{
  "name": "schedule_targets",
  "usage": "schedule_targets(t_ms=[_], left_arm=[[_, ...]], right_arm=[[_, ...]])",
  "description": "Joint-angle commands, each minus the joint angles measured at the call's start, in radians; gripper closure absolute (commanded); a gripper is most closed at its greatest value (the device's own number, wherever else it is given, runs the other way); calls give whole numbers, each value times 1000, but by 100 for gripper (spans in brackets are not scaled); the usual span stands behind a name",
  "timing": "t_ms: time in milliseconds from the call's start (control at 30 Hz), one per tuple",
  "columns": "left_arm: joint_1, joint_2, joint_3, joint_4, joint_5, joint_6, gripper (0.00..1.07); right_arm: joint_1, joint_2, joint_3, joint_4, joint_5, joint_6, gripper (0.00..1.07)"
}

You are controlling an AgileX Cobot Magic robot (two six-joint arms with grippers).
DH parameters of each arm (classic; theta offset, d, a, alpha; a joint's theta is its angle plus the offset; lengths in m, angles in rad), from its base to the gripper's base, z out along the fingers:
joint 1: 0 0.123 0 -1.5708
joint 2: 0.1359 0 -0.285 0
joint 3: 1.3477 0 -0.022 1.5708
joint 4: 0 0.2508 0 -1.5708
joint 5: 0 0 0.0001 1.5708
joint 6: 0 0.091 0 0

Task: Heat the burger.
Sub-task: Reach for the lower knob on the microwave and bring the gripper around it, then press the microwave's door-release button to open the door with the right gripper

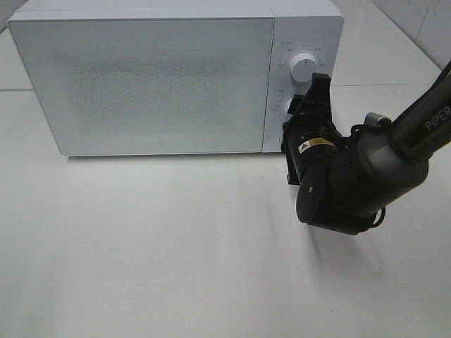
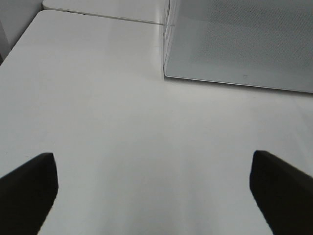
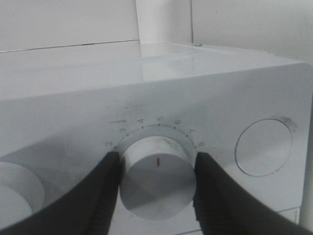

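Observation:
The burger is out of view in every frame. The white microwave [image 1: 162, 77] stands at the back of the table with its door closed, and nothing shows through the dotted window. My right gripper [image 1: 297, 105] reaches to the control panel. Its two fingers [image 3: 105, 191] press on either side of the lower numbered dial [image 3: 156, 178], whose red mark points at the scale. My left gripper [image 2: 156, 196] hangs open over bare table, short of the microwave's near corner [image 2: 168, 73], with nothing between its fingers. The left arm does not show in the high view.
The upper dial [image 1: 303, 67] sits above the gripped one and appears as upper dial [image 3: 17, 193] beside it in the right wrist view. A round button [image 3: 264, 147] lies on the dial's other side. The white table [image 1: 176, 246] stretches in front of the microwave.

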Motion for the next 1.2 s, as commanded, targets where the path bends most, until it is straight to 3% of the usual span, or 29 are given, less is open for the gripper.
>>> schedule_targets(t_ms=[33,333,633,967,1200], left_arm=[[1,-14,0,-1,-8,2,6],[1,-14,0,-1,-8,2,6],[1,-14,0,-1,-8,2,6],[1,-14,0,-1,-8,2,6],[1,-14,0,-1,-8,2,6]], right_arm=[[3,-12,-42,-61,-106,-99,55],[3,-12,-41,-17,-98,-206,34],[6,-40,-36,-48,46,-287,33],[6,-200,101,-91,375,-681,33],[2,-290,130,-96,527,-1018,33]])
